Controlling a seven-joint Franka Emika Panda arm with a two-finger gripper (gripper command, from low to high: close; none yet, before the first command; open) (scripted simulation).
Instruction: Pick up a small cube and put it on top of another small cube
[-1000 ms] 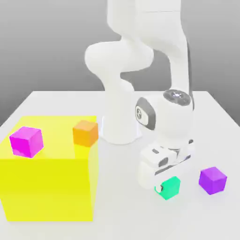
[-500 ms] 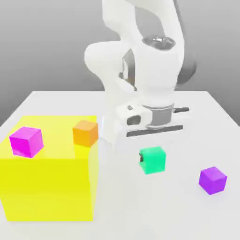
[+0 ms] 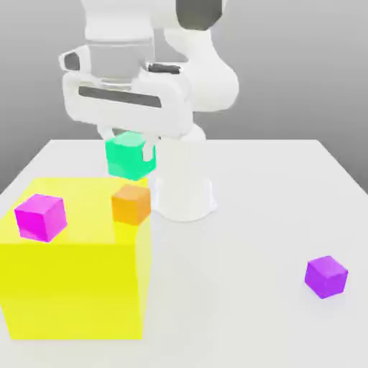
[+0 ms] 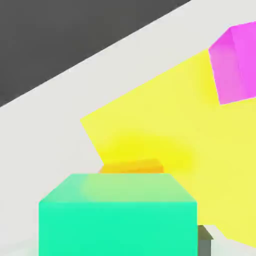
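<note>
1. Exterior view: pincer (image 3: 129, 147) closed on the teal cube (image 3: 130, 156), held in the air above the orange cube (image 3: 131, 204) on the yellow block (image 3: 72, 287).
2. Left: lower, release.

The small cube (image 3: 130, 155) is plain teal-green, paler on its top face. The orange cube (image 3: 131, 204) is plain orange, and the big block (image 3: 72, 287) beneath it is bright yellow. A magenta cube (image 3: 41, 216) is vivid pink-purple, and a purple cube (image 3: 325, 276) is deep violet. The table (image 3: 251, 237) is pale grey-white. The arm (image 3: 136, 72) is glossy white with dark grey trim.
</note>
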